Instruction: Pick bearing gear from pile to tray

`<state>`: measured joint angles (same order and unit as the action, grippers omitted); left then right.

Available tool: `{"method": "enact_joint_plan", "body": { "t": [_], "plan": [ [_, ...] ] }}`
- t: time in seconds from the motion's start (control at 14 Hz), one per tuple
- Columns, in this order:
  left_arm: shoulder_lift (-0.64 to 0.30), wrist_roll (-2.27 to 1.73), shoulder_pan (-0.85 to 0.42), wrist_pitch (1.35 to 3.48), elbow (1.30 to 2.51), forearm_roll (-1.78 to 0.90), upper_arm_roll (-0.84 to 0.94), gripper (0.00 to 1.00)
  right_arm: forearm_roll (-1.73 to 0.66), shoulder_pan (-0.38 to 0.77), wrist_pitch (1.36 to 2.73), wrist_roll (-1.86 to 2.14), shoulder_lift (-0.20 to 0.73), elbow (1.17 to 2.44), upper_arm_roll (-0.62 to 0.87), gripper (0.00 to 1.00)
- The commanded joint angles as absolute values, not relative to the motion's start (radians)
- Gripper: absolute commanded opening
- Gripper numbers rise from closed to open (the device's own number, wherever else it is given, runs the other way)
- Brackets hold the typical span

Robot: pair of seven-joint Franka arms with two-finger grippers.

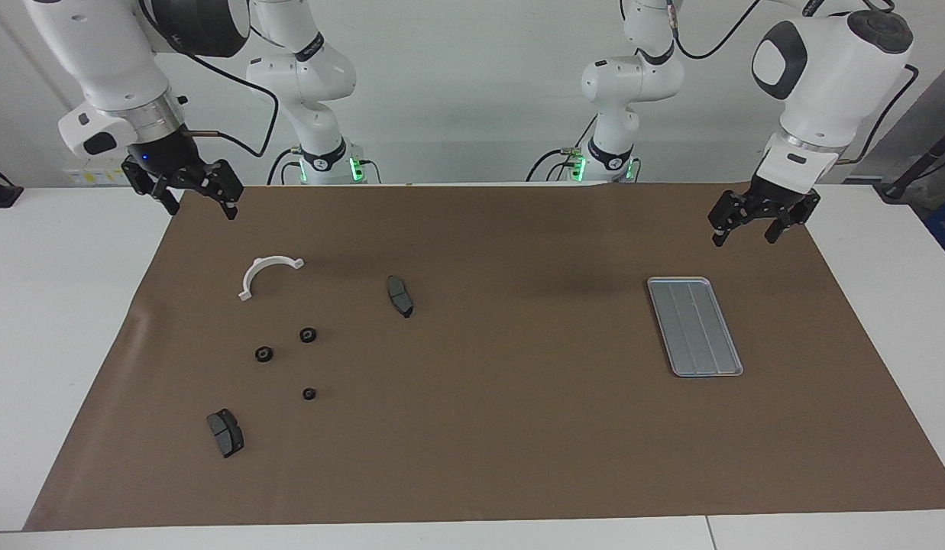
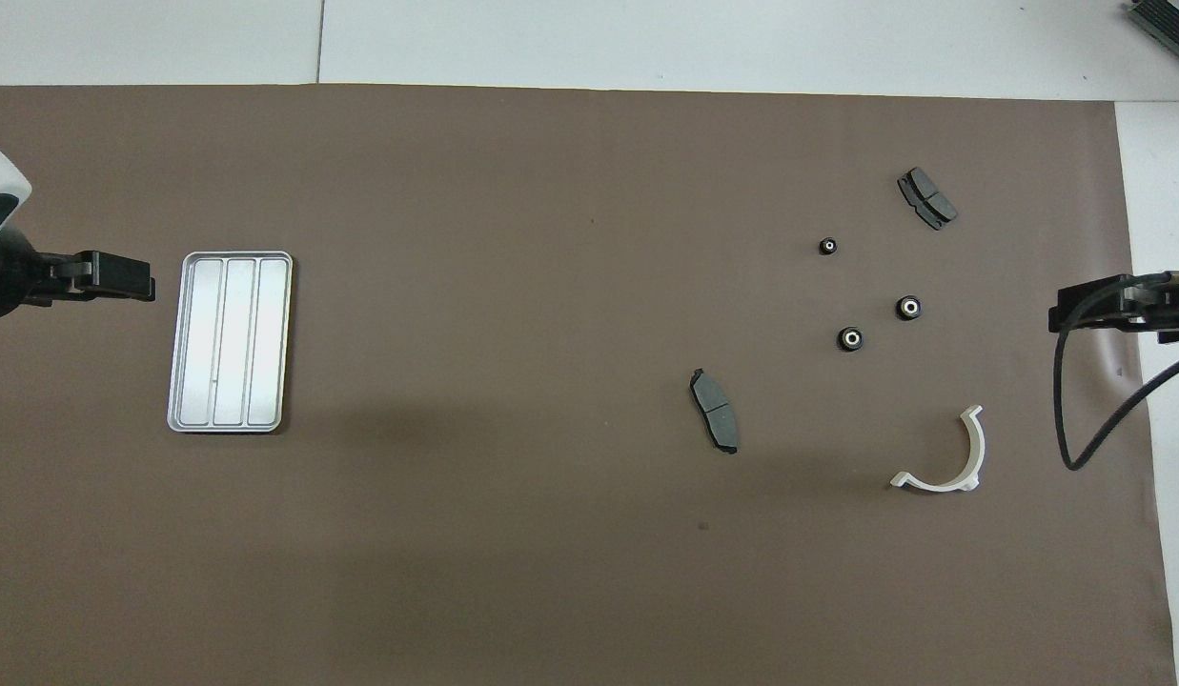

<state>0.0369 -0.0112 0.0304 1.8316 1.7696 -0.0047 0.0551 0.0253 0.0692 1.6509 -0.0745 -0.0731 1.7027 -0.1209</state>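
Three tiny black bearing gears (image 1: 308, 334) (image 1: 263, 354) (image 1: 309, 394) to shift, none in the tray (image 1: 694, 328) yet. Scattered loose toward the right arm's end of the brown mat (image 1: 503, 443), mixed in with two dark brake pads (image 1: 399, 296) (image 1: 225, 433) and a white curved bracket (image 1: 266, 273). Tray sitting empty toward the left arm's end, well apart from the pile.

Right gripper (image 1: 201, 205) up in the air over the mat's edge at its own end, fingers spread apart, holding nothing. Left gripper (image 1: 744, 237) likewise raised over the mat near the tray, fingers apart, empty, just waiting by the looks of it.

Plenty to go wrong from here, probably:
- Small round parts, so likely to squirt sideways or roll off if pinched off-centre.
- Two of the gears lying near each other, so a wide-open descent might knock the neighbour away.
- Long carry across the whole mat, or a handover midway. Easy place to drop something that small.
- Low rim on the tray, so releasing from too high could mean bouncing straight back out.

Could also grab a brake pad by mistake if aimed carelessly.
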Motion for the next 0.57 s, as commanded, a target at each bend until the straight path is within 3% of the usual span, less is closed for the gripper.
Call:
{"method": "enact_joint_plan", "body": {
  "t": [0.0, 0.5],
  "plan": [
    [0.054, -0.012, 0.028, 1.833, 1.786, -0.002, 0.051, 1.0, 0.023, 0.057, 1.649, -0.072, -0.077, 1.707, -0.109, 1.0],
    [0.054, -0.012, 0.028, 1.833, 1.786, -0.003, 0.051, 1.0, 0.025, 0.061, 1.707, -0.045, -0.1, 1.776, -0.107, 1.0]
  ]
}}
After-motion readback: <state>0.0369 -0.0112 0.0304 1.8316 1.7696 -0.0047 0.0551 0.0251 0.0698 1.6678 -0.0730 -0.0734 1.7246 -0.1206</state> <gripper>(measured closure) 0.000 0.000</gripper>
